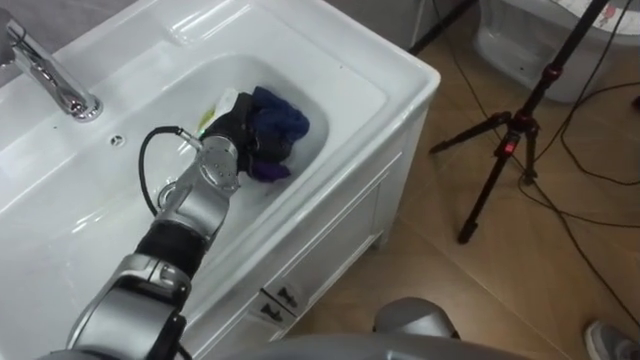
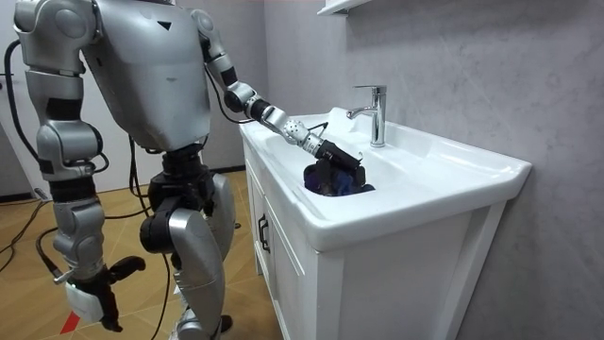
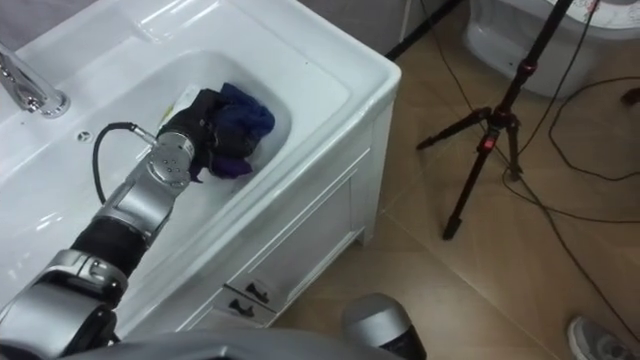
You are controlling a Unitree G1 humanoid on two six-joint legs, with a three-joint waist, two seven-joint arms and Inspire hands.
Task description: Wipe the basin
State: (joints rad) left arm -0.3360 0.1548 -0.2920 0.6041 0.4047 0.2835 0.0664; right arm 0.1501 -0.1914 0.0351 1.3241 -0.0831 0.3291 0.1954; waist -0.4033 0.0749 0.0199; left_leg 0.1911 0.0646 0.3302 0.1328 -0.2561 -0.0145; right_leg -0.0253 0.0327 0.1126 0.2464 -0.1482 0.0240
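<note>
Blue cloth [image 1: 285, 122] (one) in one white basin [image 1: 398, 68], left robot hand [image 1: 233, 130] tight around it.

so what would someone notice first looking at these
The robot's left hand is down in the white basin, set on a bunched dark blue cloth in the bowl. After that, the eye goes to the chrome tap at the basin's back edge, and to a black tripod standing on the floor to the robot's right of the cabinet.

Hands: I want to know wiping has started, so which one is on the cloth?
The left hand, reaching into the basin onto the dark blue cloth; the right hand hangs at the robot's side, away from it.
</note>
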